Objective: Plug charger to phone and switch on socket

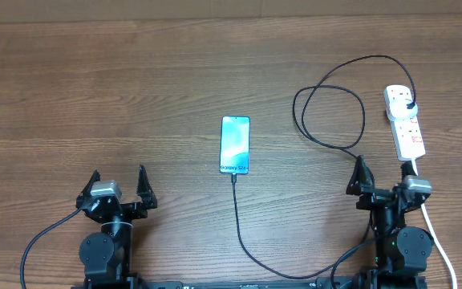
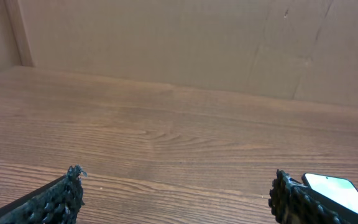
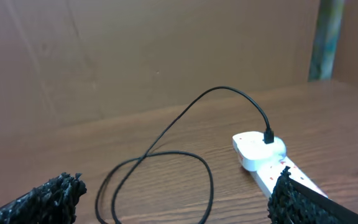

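A black charger cable (image 1: 237,217) links the lit phone (image 1: 235,145) to the white power strip (image 1: 407,128), while the left gripper (image 1: 119,175) and right gripper (image 1: 386,170) sit wide open, empty.

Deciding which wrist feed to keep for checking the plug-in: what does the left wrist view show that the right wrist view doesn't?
Only the left wrist view: a corner of the phone, beside one finger. Only the right wrist view: the socket with the charger plugged in at its far end, its cable looping over the table. Both: the wooden table, a brown wall, and that arm's own gripper, the left gripper and the right gripper, open and empty.
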You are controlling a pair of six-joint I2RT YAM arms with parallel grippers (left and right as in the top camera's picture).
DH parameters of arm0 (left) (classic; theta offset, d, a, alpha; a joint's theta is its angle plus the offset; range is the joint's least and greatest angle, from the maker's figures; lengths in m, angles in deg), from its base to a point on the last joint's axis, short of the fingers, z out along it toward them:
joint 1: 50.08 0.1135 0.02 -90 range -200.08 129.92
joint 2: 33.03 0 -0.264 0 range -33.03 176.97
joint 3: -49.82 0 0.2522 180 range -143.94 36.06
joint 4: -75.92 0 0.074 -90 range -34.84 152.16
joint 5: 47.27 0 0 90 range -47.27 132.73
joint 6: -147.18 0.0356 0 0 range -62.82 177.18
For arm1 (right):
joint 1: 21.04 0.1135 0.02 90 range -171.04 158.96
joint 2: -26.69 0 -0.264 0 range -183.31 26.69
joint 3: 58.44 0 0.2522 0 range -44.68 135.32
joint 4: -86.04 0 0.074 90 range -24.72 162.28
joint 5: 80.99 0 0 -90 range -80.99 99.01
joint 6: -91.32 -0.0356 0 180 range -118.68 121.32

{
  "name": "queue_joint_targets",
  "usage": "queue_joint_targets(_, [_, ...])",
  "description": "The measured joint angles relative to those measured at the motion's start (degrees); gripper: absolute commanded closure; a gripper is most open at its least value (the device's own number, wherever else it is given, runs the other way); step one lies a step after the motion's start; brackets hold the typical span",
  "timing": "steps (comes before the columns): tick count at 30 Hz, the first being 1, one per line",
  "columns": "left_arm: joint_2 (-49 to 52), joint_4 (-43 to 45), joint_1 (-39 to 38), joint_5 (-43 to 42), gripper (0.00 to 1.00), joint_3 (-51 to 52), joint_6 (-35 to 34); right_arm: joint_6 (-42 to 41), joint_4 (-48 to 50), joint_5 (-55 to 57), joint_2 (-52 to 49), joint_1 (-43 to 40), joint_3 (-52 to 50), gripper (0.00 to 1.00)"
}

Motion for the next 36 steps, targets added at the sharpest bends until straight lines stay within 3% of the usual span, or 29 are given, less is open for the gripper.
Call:
queue_joint_targets(8, [0.0,0.0,0.0,0.0,0.0,0.0,0.0,3.63,-0.07,-0.48,0.0,0.0,0.0,0.0])
queue_joint_targets(36, [0.0,0.02,0.0,0.0,0.0,0.0,0.0,4.46,-0.11,-0.5,0.0,0.0,0.0,0.0])
